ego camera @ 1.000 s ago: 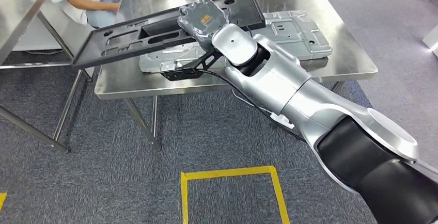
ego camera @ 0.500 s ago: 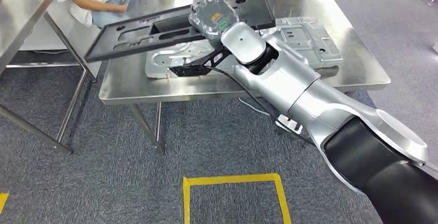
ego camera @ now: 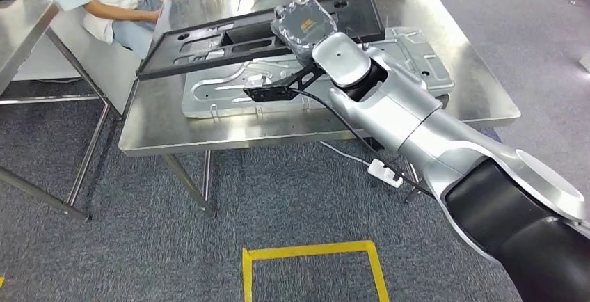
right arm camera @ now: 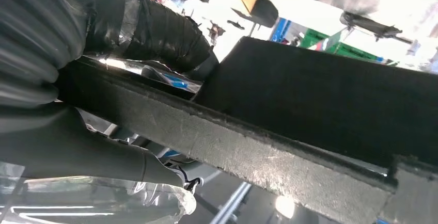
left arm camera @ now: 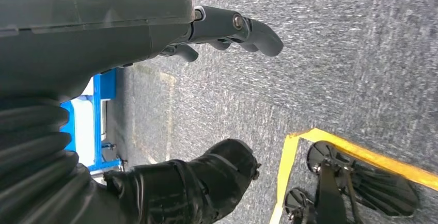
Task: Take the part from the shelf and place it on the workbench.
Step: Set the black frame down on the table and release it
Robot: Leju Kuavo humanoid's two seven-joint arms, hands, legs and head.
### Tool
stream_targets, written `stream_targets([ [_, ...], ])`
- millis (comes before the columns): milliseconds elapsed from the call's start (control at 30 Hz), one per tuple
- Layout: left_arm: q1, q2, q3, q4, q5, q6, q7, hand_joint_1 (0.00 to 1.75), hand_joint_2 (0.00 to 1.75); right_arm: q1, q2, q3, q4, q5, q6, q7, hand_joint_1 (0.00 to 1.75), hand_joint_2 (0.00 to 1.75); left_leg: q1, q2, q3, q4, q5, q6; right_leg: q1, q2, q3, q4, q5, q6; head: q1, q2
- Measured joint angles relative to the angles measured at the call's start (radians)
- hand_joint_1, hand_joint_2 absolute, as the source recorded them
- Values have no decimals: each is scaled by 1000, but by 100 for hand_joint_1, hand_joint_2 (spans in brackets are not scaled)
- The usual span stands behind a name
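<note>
One hand gripping blk part

In the upper middle of the frame the right hand, wrapped in clear plastic, gripped a long black panel that stretched toward the upper left, tilted above a steel counter. A silver stamped metal plate lay flat on the counter beneath the panel. A seated person in a light shirt was at the upper left. Yellow tape marked the grey carpet at the bottom centre.
</note>
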Motion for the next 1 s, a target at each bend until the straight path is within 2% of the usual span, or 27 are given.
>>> stream_targets([
  [33, -1, 0, 0, 0, 0, 1, 2, 0, 175, -1, -2, 0, -1, 0, 0, 0, 175, 175, -4, 0, 5, -6, -7, 6, 0, 0, -1, -1, -1, 4, 0, 0],
  [100, -3, 0, 0, 0, -1, 3, 5, 0, 175, 0, -6, 0, -4, 0, 1, 0, 175, 175, 0, 0, 12, -17, -9, 16, 1, -1, -2, 0, -7, 14, 1, 0],
  [133, -3, -1, 0, 0, -1, 3, 5, 0, 175, 0, -7, 0, -5, 0, 1, 0, 175, 175, 3, 1, 18, -22, -10, 22, 2, -3, -8, 14, -16, 18, 2, 0],
  [167, -3, -1, 0, 0, -2, 5, 6, 0, 175, 0, -9, -1, -6, 0, 1, 1, 175, 175, 6, 2, 25, -27, -11, 27, 2, -4, -25, 51, -34, 23, 4, 0],
  [200, -3, -1, 0, 0, -2, 6, 5, 0, 175, 1, -11, -1, -6, 0, 1, 1, 175, 175, 7, 3, 30, -29, -14, 32, -1, -5, -56, 110, -57, 27, 7, 0],
  [267, -4, -1, 0, 0, -4, 7, 2, 0, 175, 8, -14, -1, -7, 0, 0, 2, 175, 175, 7, 4, 38, -28, -23, 39, -6, -6, -138, 248, -99, 32, 10, 0],
  [300, -4, -1, 0, 0, -4, 8, -1, 0, 175, 15, -15, -1, -6, 0, 1, 2, 175, 175, 8, 3, 42, -26, -28, 39, -9, -6, -169, 287, -99, 35, 9, 0],
  [333, -4, -1, 0, 0, -4, 9, -4, 0, 175, 20, -16, -1, -6, 0, 1, 2, 175, 175, 8, 2, 46, -24, -33, 38, -12, -7, -182, 289, -81, 36, 10, 0],
  [367, -4, -2, 0, 0, -5, 10, -7, 0, 175, 24, -16, -1, -6, 0, 0, 2, 175, 175, 10, 0, 51, -21, -40, 35, -15, -7, -174, 249, -43, 37, 10, 0],
  [400, -3, -2, 0, 0, -6, 10, -8, 0, 175, 25, -16, -1, -6, 0, 0, 2, 175, 175, 11, -1, 57, -16, -48, 31, -17, -8, -151, 182, 3, 37, 10, 0],
  [433, -3, -2, 0, 0, -6, 10, -8, 0, 175, 26, -16, -1, -7, 0, 0, 2, 175, 175, 11, -2, 61, -11, -57, 26, -16, -9, -122, 114, 37, 36, 10, 0],
  [467, -4, -2, 0, 0, -7, 11, -8, 0, 175, 25, -16, -1, -7, 0, -1, 1, 175, 175, 10, -3, 64, -6, -65, 20, -15, -9, -97, 58, 57, 34, 10, 0],
  [500, -4, -2, 0, 0, -8, 11, -8, 0, 175, 26, -16, -1, -8, 0, -1, 1, 175, 175, 9, -3, 65, -4, -70, 14, -13, -8, -82, 28, 62, 31, 9, 0],
  [600, -5, -2, 0, 0, -8, 14, -8, 0, 175, 34, -16, -2, -11, -1, -3, -1, 175, 175, 10, -3, 68, -8, -78, -3, -12, -6, -71, 14, 51, 19, 10, 0],
  [667, -5, -3, 0, 0, -9, 14, -7, 0, 175, 35, -16, -2, -12, -1, -3, -1, 175, 175, 12, -2, 55, 25, -101, -13, -16, -5, -63, 7, 48, 9, 7, 0],
  [700, -5, -3, 0, 0, -9, 15, -7, 0, 175, 35, -16, -2, -13, -1, -4, -1, 175, 175, 13, -1, 32, 72, -122, -16, -18, -4, -58, 5, 46, 4, 5, 0],
  [767, -6, -3, 0, 0, -9, 16, -6, 0, 175, 40, -16, -2, -14, -1, -4, -2, 175, 175, 13, 0, -41, 206, -165, -19, -16, -3, -50, 4, 39, -3, 3, 0],
  [800, -6, -4, 0, 0, -9, 16, -5, 0, 175, 45, -16, -2, -15, -1, -4, -2, 175, 175, 13, 0, -75, 257, -171, -19, -14, -3, -44, 5, 35, -5, 3, 0],
  [833, -5, -4, 0, 0, -8, 17, -4, 0, 175, 51, -16, -2, -15, -1, -4, -3, 175, 175, 13, 0, -95, 274, -157, -19, -12, -3, -38, 5, 30, -6, 3, 0],
  [867, -5, -4, 0, 0, -8, 17, -4, 0, 175, 55, -16, -2, -15, -1, -4, -3, 175, 175, 12, 0, -97, 254, -126, -17, -11, -2, -31, 6, 24, -6, 3, 0],
  [933, -4, -4, 0, 0, -6, 18, -2, 0, 175, 58, -16, -2, -16, -1, -4, -5, 175, 175, 11, 0, -59, 132, -40, -10, -10, -2, -18, 9, 12, -3, 3, 0],
  [967, -3, -3, 0, 0, -6, 19, -2, 0, 175, 57, -15, -2, -17, -1, -4, -6, 175, 175, 8, 0, -34, 71, -14, -6, -8, -2, -14, 10, 7, 0, 4, 0],
  [1000, -5, -3, 0, 0, -5, 20, -3, 0, 175, 57, -15, -2, -18, -1, -5, -6, 175, 175, 5, 0, -15, 28, -3, -2, -7, -1, -13, 10, 3, 4, 4, 0],
])
